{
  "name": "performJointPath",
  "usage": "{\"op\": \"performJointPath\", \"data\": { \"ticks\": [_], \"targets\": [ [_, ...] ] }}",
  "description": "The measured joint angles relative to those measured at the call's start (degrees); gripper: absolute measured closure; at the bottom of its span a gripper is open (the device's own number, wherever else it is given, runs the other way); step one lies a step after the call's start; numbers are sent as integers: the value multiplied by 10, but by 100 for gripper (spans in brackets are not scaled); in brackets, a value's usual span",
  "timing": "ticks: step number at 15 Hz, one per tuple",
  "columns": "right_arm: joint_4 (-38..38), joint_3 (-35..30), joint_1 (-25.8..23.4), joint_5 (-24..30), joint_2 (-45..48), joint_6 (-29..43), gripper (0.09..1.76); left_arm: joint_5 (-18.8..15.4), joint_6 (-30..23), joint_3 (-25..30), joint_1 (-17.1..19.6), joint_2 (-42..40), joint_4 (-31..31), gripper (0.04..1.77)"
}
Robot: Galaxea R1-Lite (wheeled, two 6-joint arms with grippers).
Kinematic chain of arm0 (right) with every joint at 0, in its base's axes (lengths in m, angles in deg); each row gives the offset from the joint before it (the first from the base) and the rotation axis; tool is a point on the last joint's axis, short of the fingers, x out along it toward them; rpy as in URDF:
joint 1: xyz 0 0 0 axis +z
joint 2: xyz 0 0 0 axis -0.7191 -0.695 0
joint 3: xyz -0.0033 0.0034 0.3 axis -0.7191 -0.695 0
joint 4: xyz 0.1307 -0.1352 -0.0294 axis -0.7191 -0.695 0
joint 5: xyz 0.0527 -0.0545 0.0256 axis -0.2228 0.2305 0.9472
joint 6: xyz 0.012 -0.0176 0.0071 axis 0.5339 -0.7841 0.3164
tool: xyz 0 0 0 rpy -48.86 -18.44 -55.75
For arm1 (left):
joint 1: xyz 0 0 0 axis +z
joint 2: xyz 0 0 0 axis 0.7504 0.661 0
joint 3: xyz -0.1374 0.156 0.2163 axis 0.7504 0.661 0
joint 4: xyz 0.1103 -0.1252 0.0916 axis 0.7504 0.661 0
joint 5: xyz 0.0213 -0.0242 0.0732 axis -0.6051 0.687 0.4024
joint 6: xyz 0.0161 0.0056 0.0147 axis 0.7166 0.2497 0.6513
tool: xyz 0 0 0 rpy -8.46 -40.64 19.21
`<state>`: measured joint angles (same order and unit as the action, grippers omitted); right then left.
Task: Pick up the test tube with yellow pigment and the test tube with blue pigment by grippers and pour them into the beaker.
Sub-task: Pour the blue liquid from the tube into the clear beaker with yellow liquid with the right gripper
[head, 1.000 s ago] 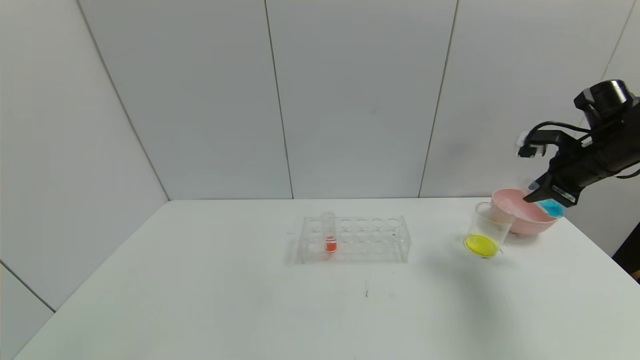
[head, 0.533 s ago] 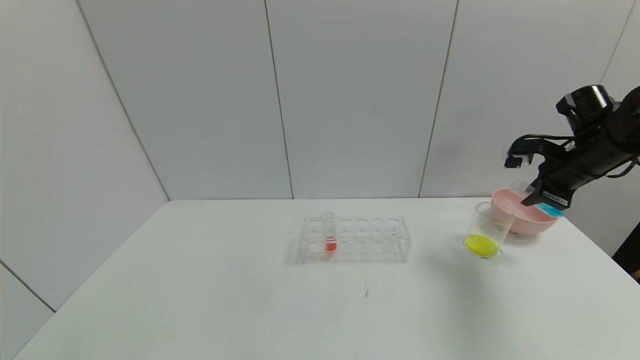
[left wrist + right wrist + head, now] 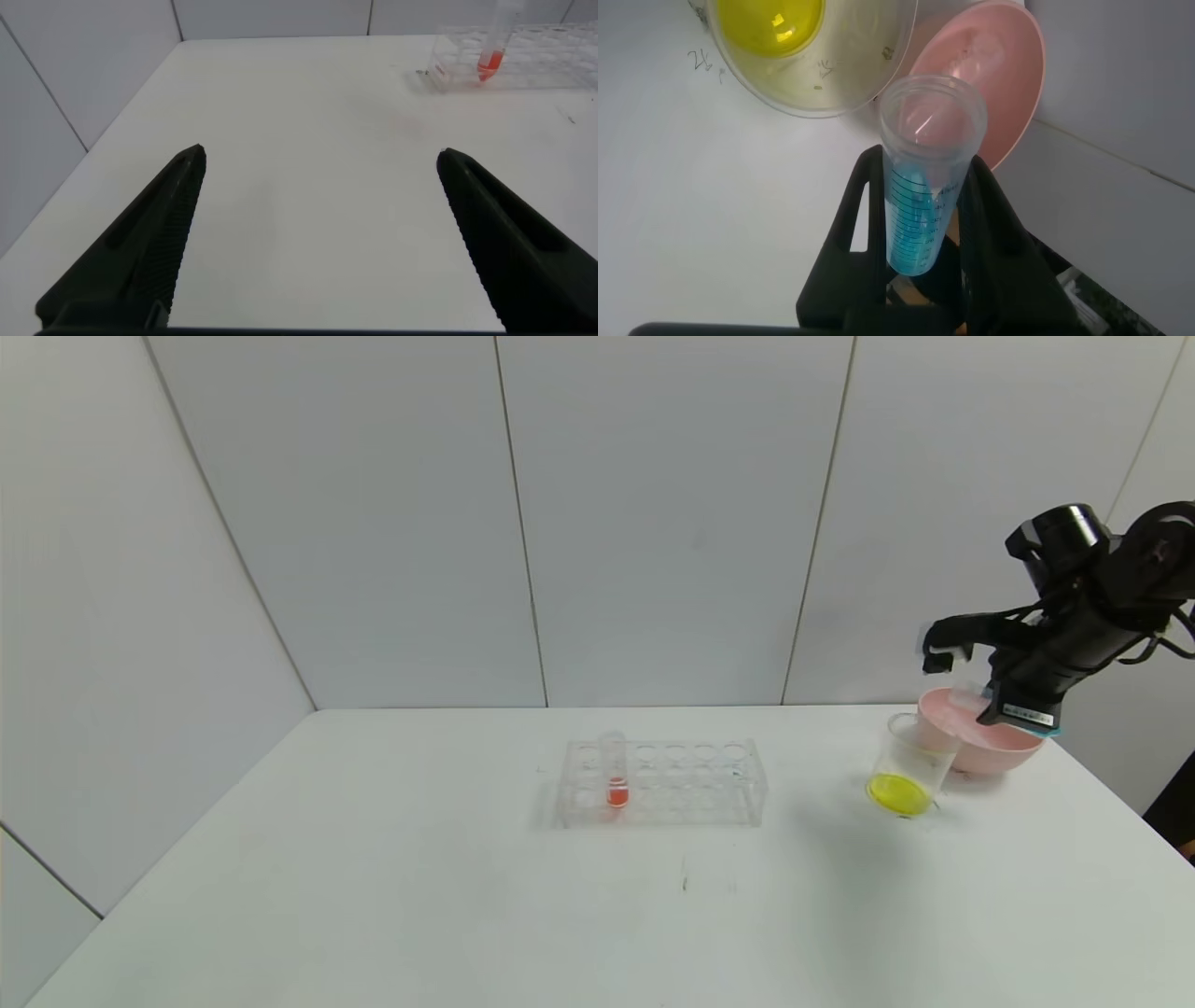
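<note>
At the right of the head view I see my right gripper [image 3: 1013,709] clamped on the test tube with blue pigment [image 3: 920,201], over the pink bowl [image 3: 990,747]. In that view the tube is mostly hidden. My left gripper [image 3: 322,233] gapes wide, holding nothing.

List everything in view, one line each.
Beaker: one, clear, yellow liquid inside, table's right side.
Bowl: one, pink, just behind the beaker.
Blue tube: one, clear with blue liquid, in the right gripper, tilted above the bowl.
Rack: one, clear, table centre.
Red tube: one, orange-red liquid, upright in the rack.
Table: one, white.
Right gripper: black, shut on the blue tube.
Left gripper: black, open, above the table's left part.
</note>
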<state>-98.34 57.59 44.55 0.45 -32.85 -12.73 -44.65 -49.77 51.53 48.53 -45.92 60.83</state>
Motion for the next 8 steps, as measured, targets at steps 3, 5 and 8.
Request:
{"op": "performJointPath", "data": {
  "ticks": [3,5,8],
  "targets": [
    [1,0,13,-42,-6,-16,134,0,0,0,0,0,0,5],
    [1,0,19,-71,-10,-24,134,0,0,0,0,0,0,5],
    [0,1,26,-90,-15,-33,134,0,0,0,0,0,0,5]
  ]
}}
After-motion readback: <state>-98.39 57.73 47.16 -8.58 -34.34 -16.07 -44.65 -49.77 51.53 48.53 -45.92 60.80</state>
